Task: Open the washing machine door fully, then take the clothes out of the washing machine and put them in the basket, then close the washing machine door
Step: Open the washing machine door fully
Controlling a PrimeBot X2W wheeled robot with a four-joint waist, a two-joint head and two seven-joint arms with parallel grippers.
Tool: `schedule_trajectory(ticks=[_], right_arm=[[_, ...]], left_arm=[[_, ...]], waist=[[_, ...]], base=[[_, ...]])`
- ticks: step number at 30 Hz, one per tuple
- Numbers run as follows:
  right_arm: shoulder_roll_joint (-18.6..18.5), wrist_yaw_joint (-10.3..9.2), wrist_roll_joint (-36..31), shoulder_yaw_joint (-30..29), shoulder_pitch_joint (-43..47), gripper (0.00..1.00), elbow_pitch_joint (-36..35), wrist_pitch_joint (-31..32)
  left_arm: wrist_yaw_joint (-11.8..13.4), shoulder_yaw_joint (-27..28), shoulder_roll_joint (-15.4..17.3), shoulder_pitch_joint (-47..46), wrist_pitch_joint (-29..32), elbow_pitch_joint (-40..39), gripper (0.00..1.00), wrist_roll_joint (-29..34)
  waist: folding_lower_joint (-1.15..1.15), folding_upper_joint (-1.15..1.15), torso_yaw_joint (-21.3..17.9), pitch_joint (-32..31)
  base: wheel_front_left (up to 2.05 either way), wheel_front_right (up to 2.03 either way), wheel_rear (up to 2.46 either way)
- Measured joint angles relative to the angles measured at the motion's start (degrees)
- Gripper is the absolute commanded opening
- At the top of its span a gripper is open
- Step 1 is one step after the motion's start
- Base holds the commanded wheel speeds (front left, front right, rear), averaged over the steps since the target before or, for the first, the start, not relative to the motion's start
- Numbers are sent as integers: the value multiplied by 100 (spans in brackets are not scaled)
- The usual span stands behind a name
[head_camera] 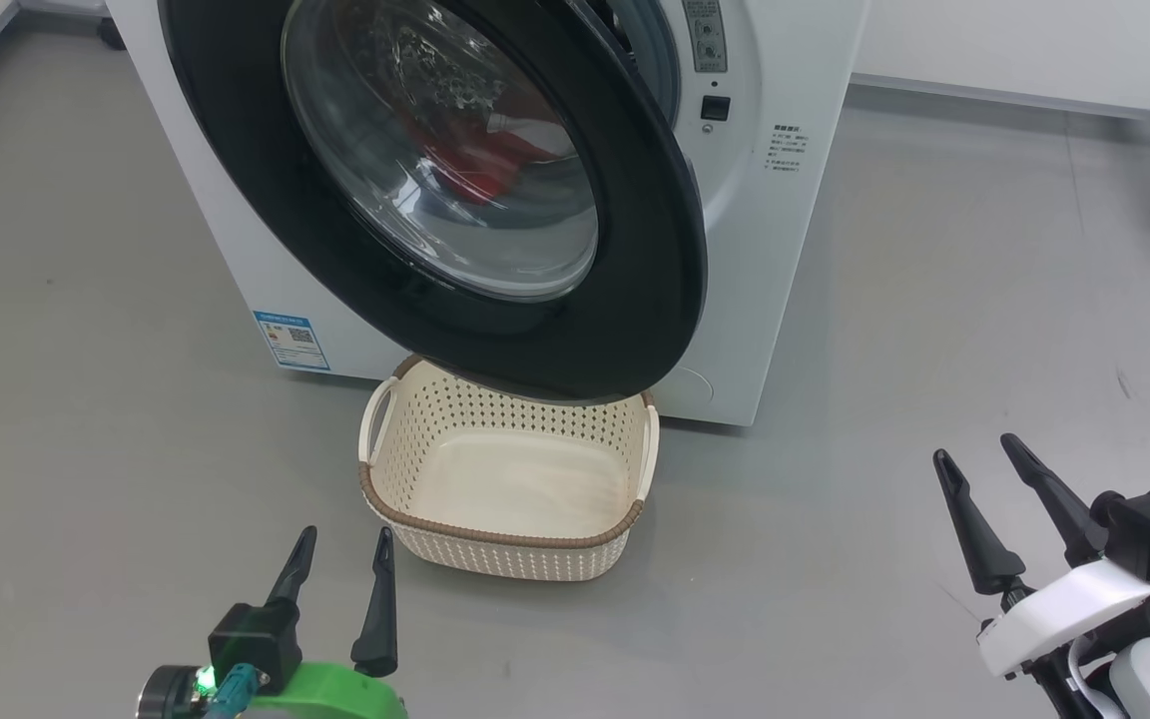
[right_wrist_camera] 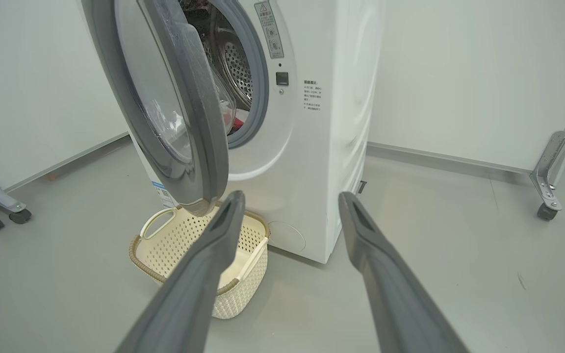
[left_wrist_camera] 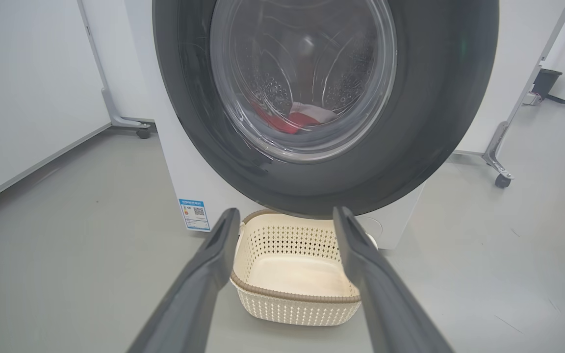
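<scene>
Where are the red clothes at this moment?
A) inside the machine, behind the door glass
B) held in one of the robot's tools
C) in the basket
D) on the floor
A: the red clothes show through the glass of the partly open washing machine door, lying inside the washing machine, and the basket below holds none of them.

The head view looks forward and down from above at the washing machine (head_camera: 785, 250) front and the basket (head_camera: 505, 564) on the floor. The left wrist view sits low, facing the door (left_wrist_camera: 424, 122) almost squarely. The right wrist view stands further right, seemingly near edge-on to it. All three share door and basket.
</scene>
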Motion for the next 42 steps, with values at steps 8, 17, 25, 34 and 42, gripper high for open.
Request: schedule_trajectory(ticks=[8,17,25,34,42], right_arm=[[82,-10,-147,-155,48,100,-147,-7],[202,-51,-246,-428,106,100,-378,-42],[278,-49,-359,-559,253,100,-434,-46],[337,-43,-487,-686,348,100,-517,-47],[367,10,-584,-765,366,100,-564,-47]], left_arm=[[-18,11,0,0,0,-12,100,86],[-49,13,1,2,0,-29,100,92],[-49,14,1,13,0,-40,100,92],[-49,14,1,20,0,-71,100,92],[-49,11,1,23,0,-75,100,92]], waist=[[0,0,-34,4],[0,0,-46,7],[0,0,-27,7],[0,0,-10,24],[0,0,0,24]], base=[[0,0,0],[0,0,0],[0,0,0],[0,0,0],[0,0,0]])
